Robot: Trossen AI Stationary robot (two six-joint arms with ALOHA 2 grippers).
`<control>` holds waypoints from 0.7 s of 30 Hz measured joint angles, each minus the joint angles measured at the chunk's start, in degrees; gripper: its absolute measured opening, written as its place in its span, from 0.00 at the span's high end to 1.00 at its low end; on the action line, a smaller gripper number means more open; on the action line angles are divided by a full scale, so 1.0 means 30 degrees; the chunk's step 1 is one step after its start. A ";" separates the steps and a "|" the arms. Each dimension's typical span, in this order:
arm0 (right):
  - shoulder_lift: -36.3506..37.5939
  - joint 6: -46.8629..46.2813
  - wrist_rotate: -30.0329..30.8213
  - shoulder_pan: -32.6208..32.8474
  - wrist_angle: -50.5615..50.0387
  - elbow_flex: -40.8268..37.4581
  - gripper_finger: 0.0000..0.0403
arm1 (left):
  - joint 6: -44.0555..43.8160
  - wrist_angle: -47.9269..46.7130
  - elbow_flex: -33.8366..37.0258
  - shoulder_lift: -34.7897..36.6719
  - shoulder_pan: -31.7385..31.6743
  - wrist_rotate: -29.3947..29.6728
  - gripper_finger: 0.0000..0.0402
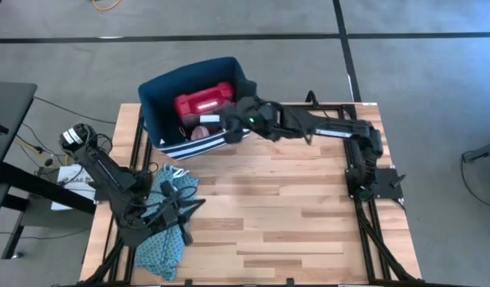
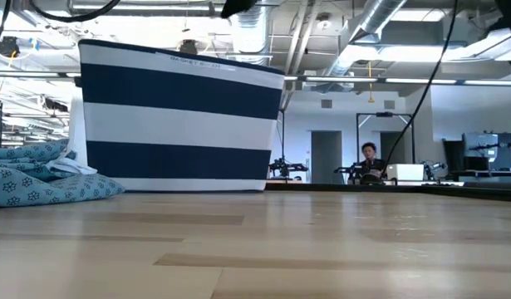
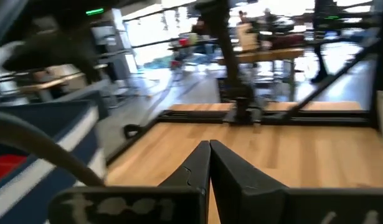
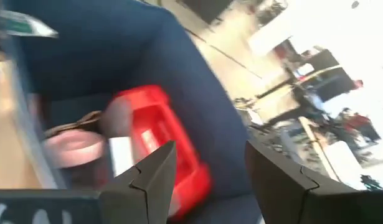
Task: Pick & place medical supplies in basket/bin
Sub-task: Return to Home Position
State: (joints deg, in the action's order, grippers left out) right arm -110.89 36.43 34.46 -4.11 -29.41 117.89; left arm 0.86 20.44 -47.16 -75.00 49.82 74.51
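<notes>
The navy bin (image 1: 153, 112) with white stripes all the way up its side (image 2: 180, 124) stands at the table's far left. In it lie the red first-aid case (image 1: 203, 101), a pink round roll (image 1: 203, 131) and a small white piece (image 4: 119, 155). My right gripper (image 1: 231, 118) reaches over the bin's right wall and hangs open and empty above the red case (image 4: 160, 130) and the pink roll (image 4: 73, 149). My left gripper (image 1: 193, 206) is shut and empty at the table's near left, beside the teal cloth (image 1: 165, 231); its fingers (image 3: 210, 155) point across the bare table.
The teal patterned cloth (image 2: 39, 178) lies bunched at the table's near left, under the left arm. The wooden tabletop (image 1: 292, 223) stretches bare across the middle and right. The right arm's base (image 1: 372, 171) stands at the right edge. A person sits at a desk in the room behind (image 2: 370, 162).
</notes>
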 joint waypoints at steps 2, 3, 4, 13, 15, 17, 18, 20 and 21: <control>0.0730 -0.0620 -0.0056 0.0800 -0.1321 -0.0028 0.55 | -0.0234 -0.0307 0.0000 0.0000 0.0280 0.1288 1.00; 0.1288 -0.1042 -0.0085 0.1271 -0.2266 -0.0051 0.55 | -0.0342 -0.0434 0.0000 0.0000 0.0494 0.1758 1.00; 0.1823 -0.1602 -0.0034 0.1789 -0.3104 -0.0042 0.55 | -0.0460 -0.0515 0.0000 0.0000 0.0719 0.2152 1.00; 0.6604 -0.9625 -0.3398 0.6020 -1.5959 -0.0319 0.61 | 0.1555 -0.0965 0.0000 0.0000 0.3767 0.5095 1.00; 0.7751 -1.0218 -0.3390 0.7027 -1.6662 -0.1146 0.64 | 0.2909 -0.1012 0.0000 0.0022 0.4142 0.4977 1.00; 0.8970 -1.0294 -0.3080 0.7910 -1.6448 -0.2328 0.66 | 0.4671 -0.1022 0.0000 0.0338 0.4277 0.4567 1.00; 0.9607 -1.0346 -0.2959 0.8306 -1.6280 -0.3035 0.67 | 0.5035 -0.0875 0.0000 0.0654 0.4189 0.3887 1.00; 1.1028 -1.0645 -0.2892 0.9053 -1.5569 -0.4720 0.70 | 0.4957 -0.0468 0.0000 0.1633 0.3690 0.0794 1.00; 1.1811 -1.0713 -0.2886 0.9368 -1.5106 -0.5763 0.71 | 0.4818 -0.0444 0.0000 0.2171 0.3190 -0.1831 1.00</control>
State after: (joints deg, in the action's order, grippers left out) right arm -75.45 4.29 25.80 23.99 -74.73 100.60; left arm 15.32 19.11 -47.16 -68.49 59.39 69.01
